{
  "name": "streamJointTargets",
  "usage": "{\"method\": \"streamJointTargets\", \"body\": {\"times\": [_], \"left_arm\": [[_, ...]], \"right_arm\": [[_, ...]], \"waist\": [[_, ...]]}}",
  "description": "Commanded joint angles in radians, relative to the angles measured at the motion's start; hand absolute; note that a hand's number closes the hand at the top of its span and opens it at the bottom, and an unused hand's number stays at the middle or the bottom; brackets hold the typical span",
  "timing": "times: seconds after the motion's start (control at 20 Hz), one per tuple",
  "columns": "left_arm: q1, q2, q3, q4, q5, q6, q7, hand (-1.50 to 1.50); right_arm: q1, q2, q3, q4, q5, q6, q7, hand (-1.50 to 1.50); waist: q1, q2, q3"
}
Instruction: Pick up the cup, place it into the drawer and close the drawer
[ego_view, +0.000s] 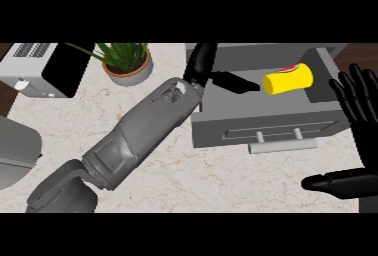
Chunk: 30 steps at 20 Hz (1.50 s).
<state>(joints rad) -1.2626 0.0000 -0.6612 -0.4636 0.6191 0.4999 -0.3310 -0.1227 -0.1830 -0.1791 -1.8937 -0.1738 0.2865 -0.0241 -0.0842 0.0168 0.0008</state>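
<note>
A yellow cup (288, 80) with a red and green end lies on its side inside the open grey drawer (251, 107), toward its back right. My left hand (230, 80) reaches over the drawer's left wall, its thumb stretched out straight toward the cup and the tip just short of its left end; the hand is open and holds nothing. The drawer front with its pale bar handle (283, 145) faces me. At the right edge my right hand (359, 97) rests open, fingers up, thumb low and pointing left.
A potted plant (127, 62) stands at the back, left of the drawer. A white and black appliance (37, 70) sits at the far left, with a grey rounded object (15, 150) below it. Marbled counter (221, 180) lies in front of the drawer.
</note>
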Motion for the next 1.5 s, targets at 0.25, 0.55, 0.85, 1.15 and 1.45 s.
{"method": "streamJointTargets", "body": {"times": [0.25,0.55,0.85,1.15,1.45], "left_arm": [[-0.014,0.0,0.05,-0.107,0.081,0.027,-0.064,-1.5],[0.007,0.057,0.124,-0.19,0.067,0.001,0.006,-1.5],[0.125,0.163,0.145,-0.298,0.049,-0.022,0.037,-1.5],[0.264,0.28,0.19,-0.49,0.044,-0.028,0.08,-1.5],[0.421,0.413,0.221,-0.732,0.075,-0.06,0.17,-1.5]], "right_arm": [[0.042,-0.045,0.032,-0.062,-0.056,0.105,0.032,1.5],[0.094,-0.131,0.04,-0.093,0.081,0.157,0.017,1.5],[0.087,-0.152,0.084,-0.135,0.235,0.126,0.071,1.5],[0.095,-0.066,0.205,-0.095,0.462,0.018,0.043,1.5],[-0.001,-0.096,0.262,0.071,0.649,-0.033,-0.036,1.5]], "waist": [[0.044,-0.012,-0.001],[0.088,-0.023,-0.001],[0.099,-0.023,-0.001],[0.102,-0.022,-0.001],[0.125,-0.024,-0.001]]}}
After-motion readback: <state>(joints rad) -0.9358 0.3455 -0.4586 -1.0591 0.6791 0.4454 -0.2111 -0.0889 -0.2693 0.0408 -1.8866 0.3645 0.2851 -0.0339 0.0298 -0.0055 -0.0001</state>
